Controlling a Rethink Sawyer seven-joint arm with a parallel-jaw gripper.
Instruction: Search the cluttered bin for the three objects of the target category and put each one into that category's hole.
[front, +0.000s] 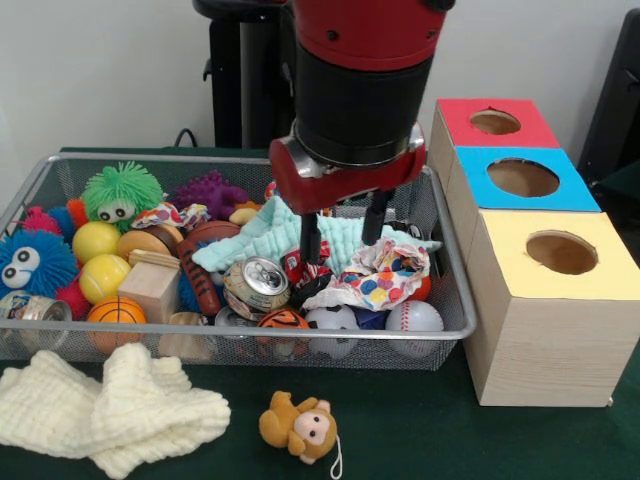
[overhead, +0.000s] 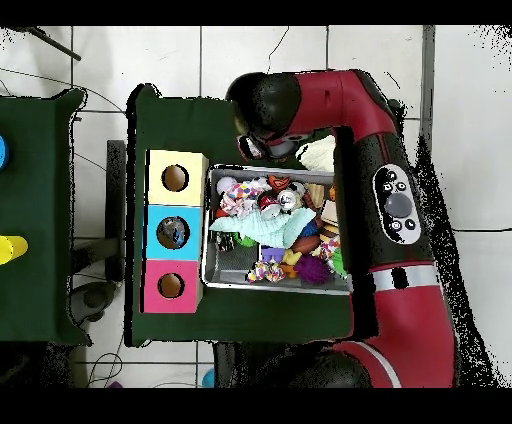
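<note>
My gripper (front: 342, 240) hangs open by the front edge of the wire bin (front: 200, 335). Its black fingers (front: 310, 240) hang high, nearer the camera than a mint-green cloth (front: 270, 235) and a dotted patterned cloth (front: 385, 275), with nothing clamped between them. Around the cloths lie a dented can (front: 257, 285), a baseball (front: 413, 318), a soccer ball (front: 332, 320), a small basketball (front: 115, 312), two yellow balls (front: 95, 240), a wooden block (front: 150, 290) and fuzzy toys (front: 120, 195). In the overhead view the gripper shows at the bin's top edge.
Three boxes with round holes stand right of the bin: red (front: 495, 122), blue (front: 523, 178), yellow (front: 560, 252). A cream cloth (front: 100, 405) and a monkey plush (front: 300, 428) lie on the green table in front of the bin.
</note>
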